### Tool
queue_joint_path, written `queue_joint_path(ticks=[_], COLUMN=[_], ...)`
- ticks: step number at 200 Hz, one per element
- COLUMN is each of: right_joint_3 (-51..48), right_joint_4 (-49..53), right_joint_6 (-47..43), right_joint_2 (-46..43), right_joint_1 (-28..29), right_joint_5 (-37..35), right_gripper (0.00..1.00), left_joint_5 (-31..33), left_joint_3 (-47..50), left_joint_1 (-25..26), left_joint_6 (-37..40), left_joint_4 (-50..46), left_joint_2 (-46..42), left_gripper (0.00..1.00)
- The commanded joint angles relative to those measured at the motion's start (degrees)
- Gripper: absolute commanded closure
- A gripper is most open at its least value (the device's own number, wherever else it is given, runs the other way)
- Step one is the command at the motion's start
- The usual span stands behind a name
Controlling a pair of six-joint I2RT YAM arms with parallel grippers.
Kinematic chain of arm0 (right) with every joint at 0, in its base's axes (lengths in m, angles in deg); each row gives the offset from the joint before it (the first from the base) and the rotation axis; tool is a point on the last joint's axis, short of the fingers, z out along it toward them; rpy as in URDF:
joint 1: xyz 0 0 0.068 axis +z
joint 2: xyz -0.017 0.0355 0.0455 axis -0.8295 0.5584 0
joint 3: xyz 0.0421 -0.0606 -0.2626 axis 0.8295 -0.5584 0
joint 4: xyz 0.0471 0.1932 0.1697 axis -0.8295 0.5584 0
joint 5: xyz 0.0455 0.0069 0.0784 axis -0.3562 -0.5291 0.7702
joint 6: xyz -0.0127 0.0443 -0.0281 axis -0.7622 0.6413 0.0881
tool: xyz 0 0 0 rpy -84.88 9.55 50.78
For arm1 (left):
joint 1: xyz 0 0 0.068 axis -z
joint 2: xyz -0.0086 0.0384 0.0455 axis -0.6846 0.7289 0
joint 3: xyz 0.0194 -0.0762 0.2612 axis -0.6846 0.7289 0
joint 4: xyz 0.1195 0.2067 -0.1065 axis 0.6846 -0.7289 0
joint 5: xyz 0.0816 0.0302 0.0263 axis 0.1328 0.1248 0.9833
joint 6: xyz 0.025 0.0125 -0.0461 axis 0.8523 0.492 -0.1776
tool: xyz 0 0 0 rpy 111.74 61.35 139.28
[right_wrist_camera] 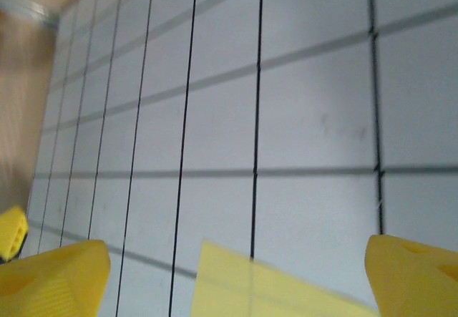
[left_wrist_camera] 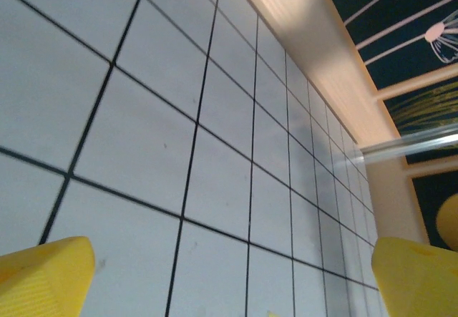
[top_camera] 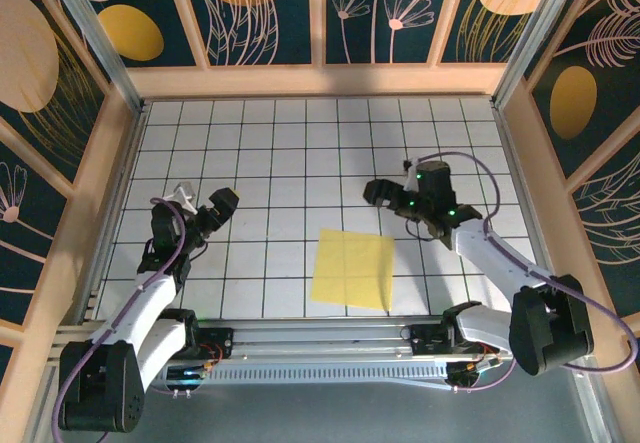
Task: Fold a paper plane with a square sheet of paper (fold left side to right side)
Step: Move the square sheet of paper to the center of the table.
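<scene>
Yellow square sheet of paper [top_camera: 352, 269] lay unfolded; my left jaws, right jaws gaped empty; its left edge likely needed pinching

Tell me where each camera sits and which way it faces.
Top external: above and behind the arms, looking down on the tiled table, the square sheet of paper, the left gripper and the right gripper.
Left wrist: low over the table, aimed along the tiles toward the wooden wall; its own yellow fingertips sit in the bottom corners.
Right wrist: low over the tiles, its fingertips apart, the paper's edge between them.
Shared: top and right wrist views both show the paper.
</scene>
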Motion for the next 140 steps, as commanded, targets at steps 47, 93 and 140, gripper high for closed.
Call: queue_joint_path(ticks=[47, 93, 140], right_joint_3=[-5.0, -5.1, -3.3], right_joint_4=[1.3, -3.2, -8.4], right_joint_6=[7.6, 9.9, 11.7], right_joint_2=[4.4, 11.0, 18.7], right_joint_1=[10.7, 16.4, 20.0], right_joint_5=[3.4, 7.7, 8.1], right_gripper=[0.16, 0.21, 0.21], left_joint_5=[-5.9, -6.0, -6.5], left_joint_3=[2.3, 2.8, 2.0], left_joint_1=[-0.2, 0.0, 0.4], left_joint_6=[-4.2, -5.0, -5.0], left_joint_4=[2.7, 3.2, 3.0], left_joint_2=[0.6, 0.9, 2.6], left_gripper=[0.01, 0.01, 0.01])
